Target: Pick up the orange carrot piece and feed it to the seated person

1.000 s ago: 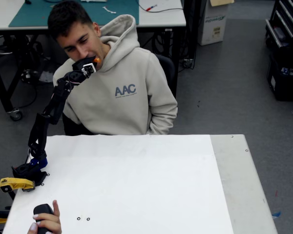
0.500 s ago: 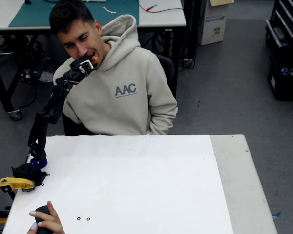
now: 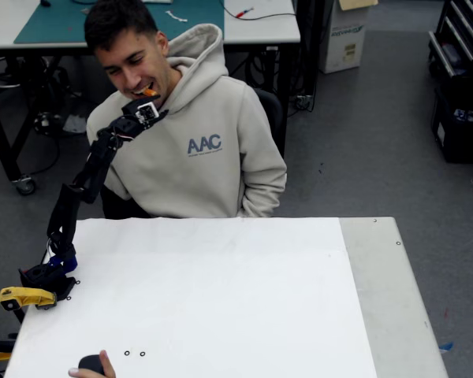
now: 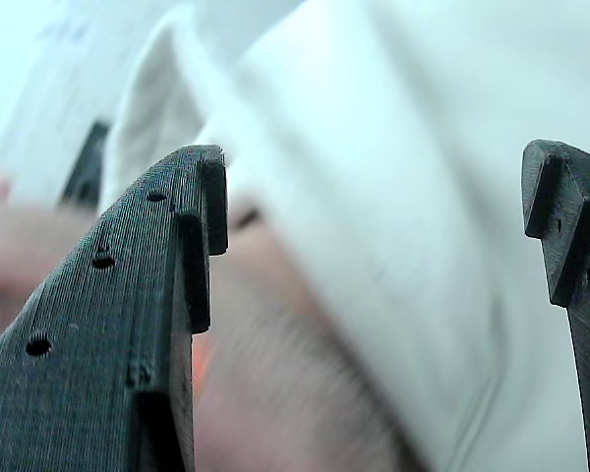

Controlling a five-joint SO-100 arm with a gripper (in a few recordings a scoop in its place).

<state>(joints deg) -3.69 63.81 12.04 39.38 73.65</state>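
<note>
The seated person point(image 3: 197, 150) in a beige hoodie sits behind the white table, head tilted. The orange carrot piece point(image 3: 148, 92) is a small orange dot at the person's mouth, just above my gripper point(image 3: 150, 109). My black arm reaches up from its base at the table's left edge to the person's chin. In the wrist view my gripper point(image 4: 374, 187) stands open, with a wide gap between its black fingers point(image 4: 128, 315). Only blurred hoodie and skin show between them. A faint orange smear point(image 4: 203, 362) shows beside the left finger.
The white table point(image 3: 221, 299) has a grey strip point(image 3: 386, 299) along its right side. The arm's base point(image 3: 47, 276) sits at the table's left edge. Behind the person are a desk with a green mat point(image 3: 102, 20), a cardboard box point(image 3: 345, 35) and black shelving point(image 3: 461, 71).
The person's head has lifted and leaned back a little, and the carrot piece has gone with the mouth. My gripper now sits slightly below the mouth, apart from the carrot piece.
</note>
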